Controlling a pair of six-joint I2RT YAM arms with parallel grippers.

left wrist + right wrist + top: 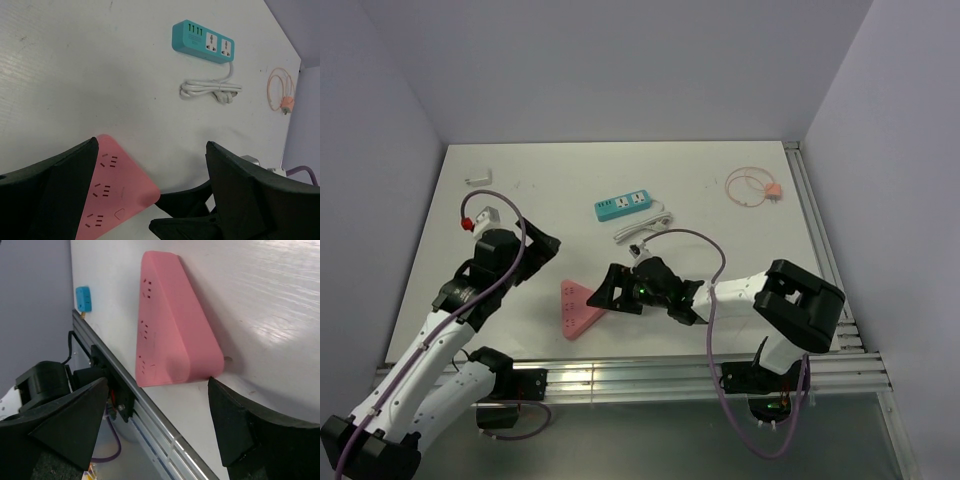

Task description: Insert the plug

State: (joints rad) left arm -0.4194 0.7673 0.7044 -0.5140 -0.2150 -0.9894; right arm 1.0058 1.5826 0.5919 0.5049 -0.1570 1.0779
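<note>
A pink power strip (578, 308) lies near the table's front edge; it shows in the left wrist view (112, 192) and the right wrist view (170, 325). My right gripper (603, 295) is open and empty, low on the table, with one fingertip (216, 390) at the strip's right corner. My left gripper (542, 255) is open and empty, hovering just behind the strip. A pink cable with an orange plug (773, 192) lies at the back right, far from both grippers. A white camera with a red connector sits on my left wrist.
A teal power strip (624, 206) with a coiled white cable (642, 228) lies mid-table. A small white adapter (478, 179) sits at the back left. A metal rail (650, 372) runs along the front edge, close below the pink strip.
</note>
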